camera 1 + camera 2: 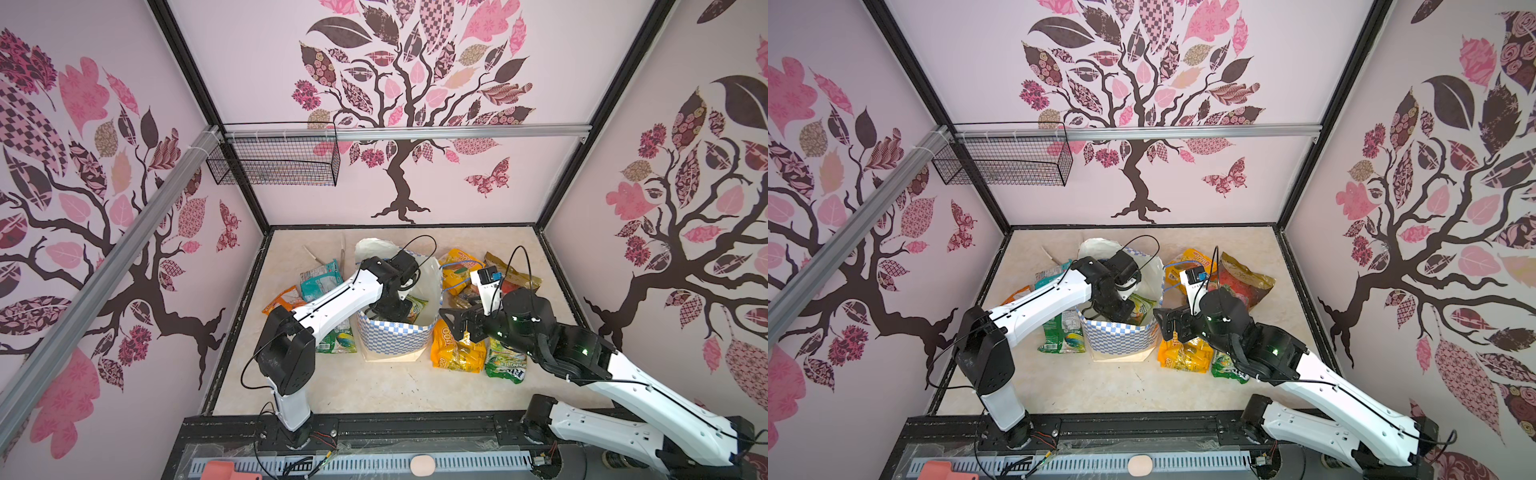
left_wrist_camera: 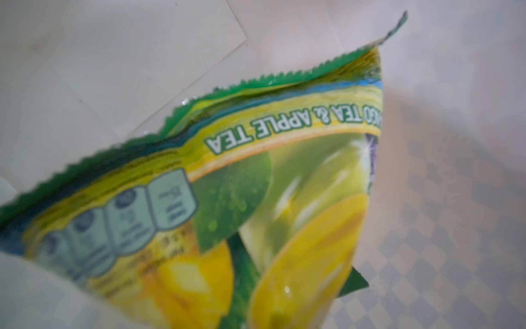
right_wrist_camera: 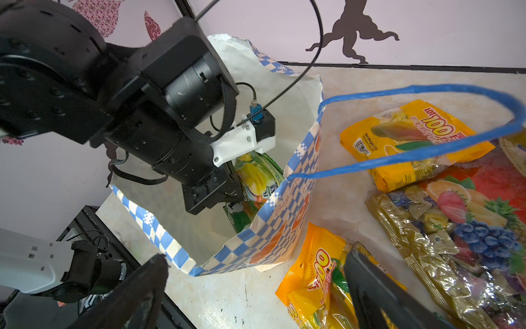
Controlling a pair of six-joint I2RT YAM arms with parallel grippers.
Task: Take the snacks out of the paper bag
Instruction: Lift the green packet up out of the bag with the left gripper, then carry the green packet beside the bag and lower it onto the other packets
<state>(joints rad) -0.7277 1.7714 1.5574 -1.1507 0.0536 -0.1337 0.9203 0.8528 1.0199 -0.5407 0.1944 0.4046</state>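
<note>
Inside the blue-checked paper bag point(image 3: 287, 205) sits a glossy green-yellow packet point(image 3: 256, 173).

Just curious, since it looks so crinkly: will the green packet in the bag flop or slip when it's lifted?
Probably floppy: the green packet is thin film with a creased, bent top edge. Its glossy surface might slip in the left gripper. It looks flat-sided, so it is unlikely to roll.

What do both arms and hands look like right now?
The left arm and right arm have white shells, black joints and thin black cables looped outside. The left hand and right hand are black. Each wrist carries a white camera mount with a blue plug. Green lights glow on the right arm.
</note>
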